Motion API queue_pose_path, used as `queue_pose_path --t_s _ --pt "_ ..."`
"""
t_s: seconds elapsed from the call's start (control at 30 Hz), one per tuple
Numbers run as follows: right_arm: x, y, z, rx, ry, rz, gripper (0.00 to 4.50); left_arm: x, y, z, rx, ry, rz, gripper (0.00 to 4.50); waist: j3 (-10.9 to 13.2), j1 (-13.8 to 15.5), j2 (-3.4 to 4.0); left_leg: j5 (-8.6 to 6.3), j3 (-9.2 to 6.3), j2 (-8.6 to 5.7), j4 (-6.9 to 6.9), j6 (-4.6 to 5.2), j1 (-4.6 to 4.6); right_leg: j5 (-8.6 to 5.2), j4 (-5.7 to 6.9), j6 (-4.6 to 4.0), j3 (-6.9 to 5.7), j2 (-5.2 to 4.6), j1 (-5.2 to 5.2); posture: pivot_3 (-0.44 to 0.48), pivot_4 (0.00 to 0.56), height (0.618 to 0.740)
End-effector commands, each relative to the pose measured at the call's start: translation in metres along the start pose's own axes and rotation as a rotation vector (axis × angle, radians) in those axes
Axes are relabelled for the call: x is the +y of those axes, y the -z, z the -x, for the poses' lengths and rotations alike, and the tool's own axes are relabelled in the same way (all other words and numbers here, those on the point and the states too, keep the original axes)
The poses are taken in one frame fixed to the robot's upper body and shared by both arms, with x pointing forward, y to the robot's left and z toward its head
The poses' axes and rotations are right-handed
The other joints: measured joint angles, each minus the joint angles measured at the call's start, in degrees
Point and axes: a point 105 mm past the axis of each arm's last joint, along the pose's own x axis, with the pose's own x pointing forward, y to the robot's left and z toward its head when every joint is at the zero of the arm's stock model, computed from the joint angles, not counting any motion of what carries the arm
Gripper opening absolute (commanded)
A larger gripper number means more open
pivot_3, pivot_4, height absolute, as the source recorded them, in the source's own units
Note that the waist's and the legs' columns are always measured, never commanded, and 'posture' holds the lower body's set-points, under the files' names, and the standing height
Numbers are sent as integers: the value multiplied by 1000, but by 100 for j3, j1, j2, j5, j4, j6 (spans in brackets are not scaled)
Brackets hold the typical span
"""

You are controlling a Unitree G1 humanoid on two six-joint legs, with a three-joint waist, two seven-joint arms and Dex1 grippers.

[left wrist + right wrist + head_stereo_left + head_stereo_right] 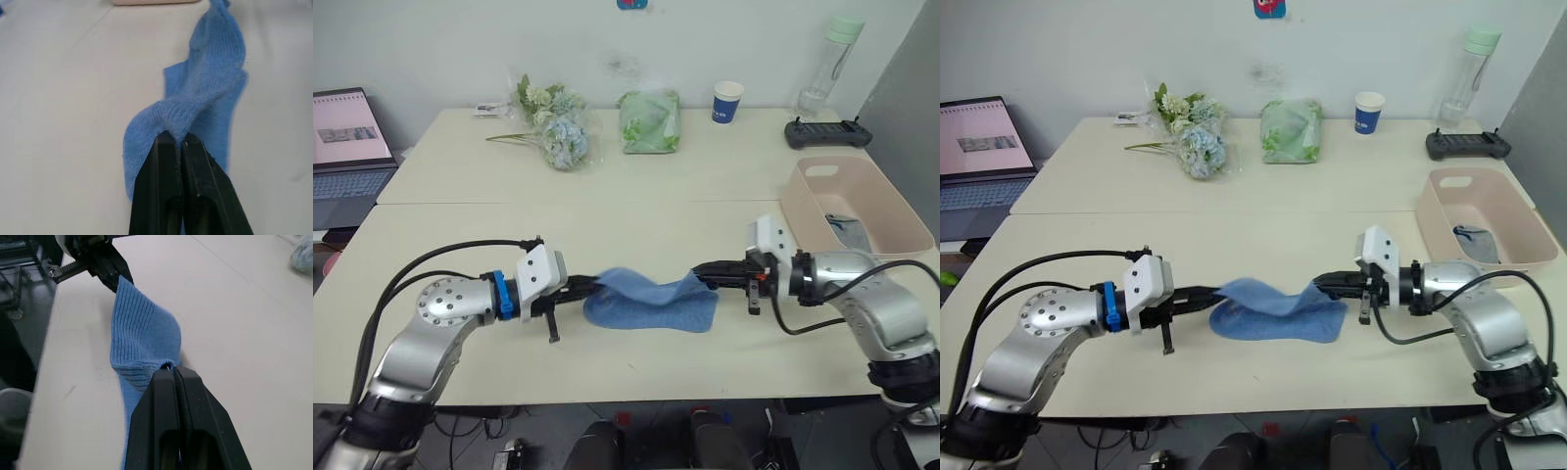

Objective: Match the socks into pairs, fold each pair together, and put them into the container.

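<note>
- Near edge of table (460, 245): light blue socks (651, 302), stacked as a pair, sagging slightly above the tabletop mid-span.
- Left gripper (594, 286) pinches one end, right gripper (705, 274) the other; both clamped tight.
- Step: folding. Next, likely bring ends together.
- Farther right: container (891, 201), something dark and grey inside.

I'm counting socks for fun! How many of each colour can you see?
Light blue socks, held at both ends by the left gripper and the right gripper: 2, lying together.
Dark sock in the pink tub: at least 1.
Total: at least 3.
</note>
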Motion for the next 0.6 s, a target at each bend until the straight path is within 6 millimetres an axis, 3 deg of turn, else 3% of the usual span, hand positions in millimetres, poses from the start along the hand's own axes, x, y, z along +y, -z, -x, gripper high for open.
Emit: queue_pose_path --t_s 0.03,0.17,0.27,0.43,0.5,0.6 --pt "24 -12 7 -8 -98 -61 91 -25 -11 6 29 88 59 0 0 5 0 -1 0 1 0 3 1 0 -1 0 -1 0 2 0 150 740" --pt "36 -12 7 -4 -130 -155 91 -36 -5 9 83 112 149 0 0 11 0 -2 2 3 0 5 6 0 1 -1 -6 3 10 0 150 740" --pt "32 2 2 38 -92 -202 91 -38 4 7 113 115 193 0 0 13 0 -3 5 3 0 5 7 0 1 0 -9 4 10 0 150 740" --pt "-2 29 -7 103 100 -212 91 -11 29 0 181 9 189 0 0 20 0 -2 10 1 -1 4 8 0 0 -1 -8 4 9 0 150 740" --pt "-22 39 -7 141 206 -199 91 1 31 -3 182 -22 179 0 0 13 0 -2 10 0 1 4 7 0 2 -1 -8 4 8 0 150 740" --pt "-37 39 -9 145 250 -191 91 15 29 -8 167 -51 166 0 0 13 -1 5 12 -3 0 -9 5 0 0 -1 -6 4 3 0 150 740"
